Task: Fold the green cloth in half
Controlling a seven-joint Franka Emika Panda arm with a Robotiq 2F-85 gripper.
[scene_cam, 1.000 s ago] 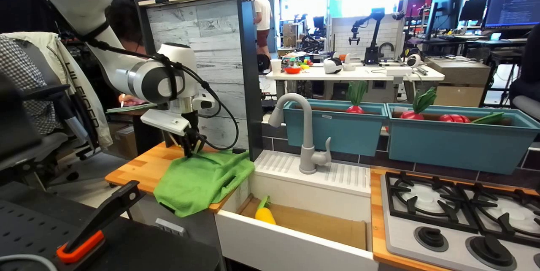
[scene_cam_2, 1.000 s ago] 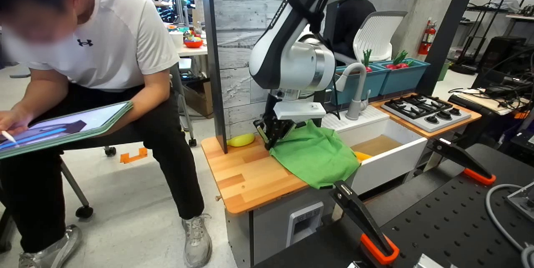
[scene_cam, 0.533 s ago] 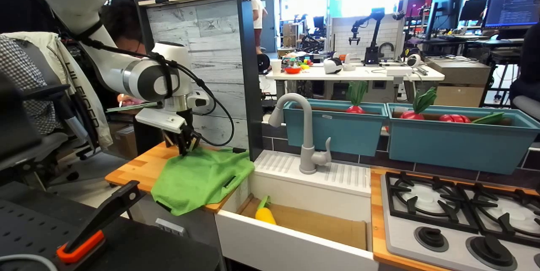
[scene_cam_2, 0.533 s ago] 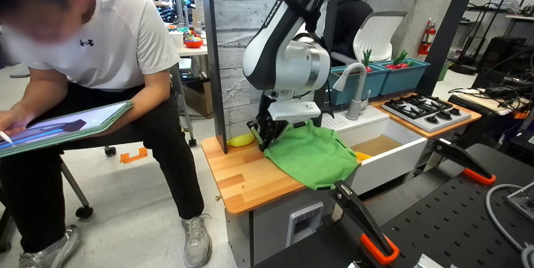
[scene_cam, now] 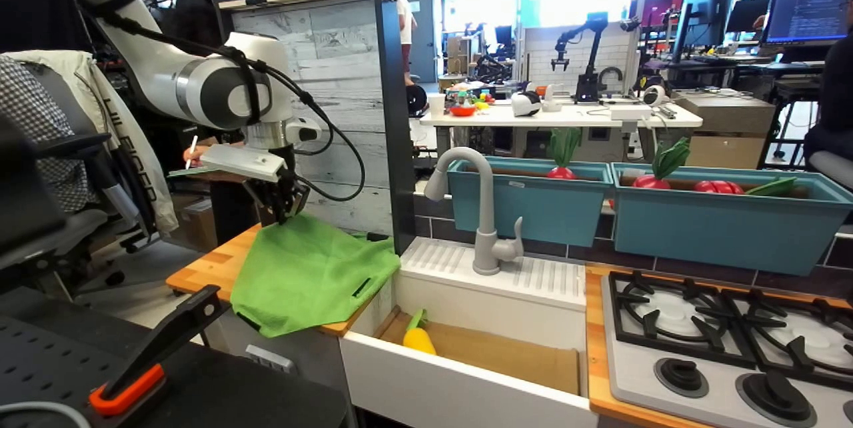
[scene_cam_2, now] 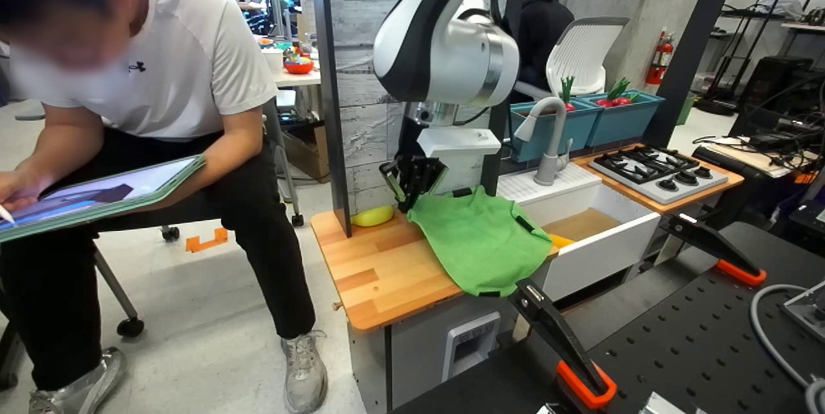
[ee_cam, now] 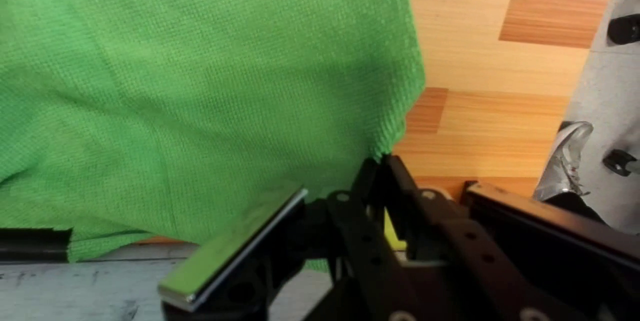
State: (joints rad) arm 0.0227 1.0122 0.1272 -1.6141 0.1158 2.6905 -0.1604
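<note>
The bright green cloth (scene_cam: 313,278) lies on the wooden counter beside the sink, its front part reaching past the counter's front edge. It also shows in an exterior view (scene_cam_2: 483,243), with dark patches along its edges. My gripper (scene_cam: 282,220) is at the cloth's back corner, next to the wall panel, and lifts that corner slightly off the wood. It also shows in an exterior view (scene_cam_2: 405,207). In the wrist view the gripper's fingertips (ee_cam: 381,158) are closed together on the corner of the cloth (ee_cam: 225,86), which rises into them.
A yellow banana-shaped object (scene_cam_2: 374,216) lies by the wall panel (scene_cam_2: 374,78). The sink (scene_cam: 466,381) holds a yellow object (scene_cam: 418,340); the faucet (scene_cam: 485,215) stands behind it. A black clamp (scene_cam: 160,341) is near the counter front. A seated person (scene_cam_2: 161,78) is beside the counter.
My gripper has moved away from the sink along the back of the counter and risen. The cloth's held corner has moved and lifted with it, and the cloth is spread flatter.
</note>
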